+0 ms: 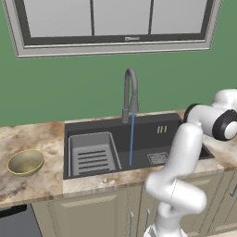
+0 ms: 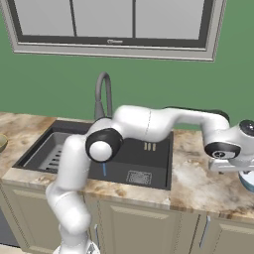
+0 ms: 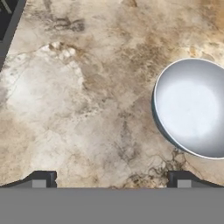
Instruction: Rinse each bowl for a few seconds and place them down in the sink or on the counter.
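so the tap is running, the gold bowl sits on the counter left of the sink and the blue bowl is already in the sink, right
Not quite. The blue bowl is not in the sink; the hand view shows it on the counter, to the sink's right. The tap is running and the gold bowl sits left of the sink.

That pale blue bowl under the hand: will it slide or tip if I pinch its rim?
The pale blue bowl looks rigid and glossy, so the open gripper may slip on its thin rim. It sits upright on the smooth counter and could skate when nudged. Its rounded sides suggest that it may rock, not roll.
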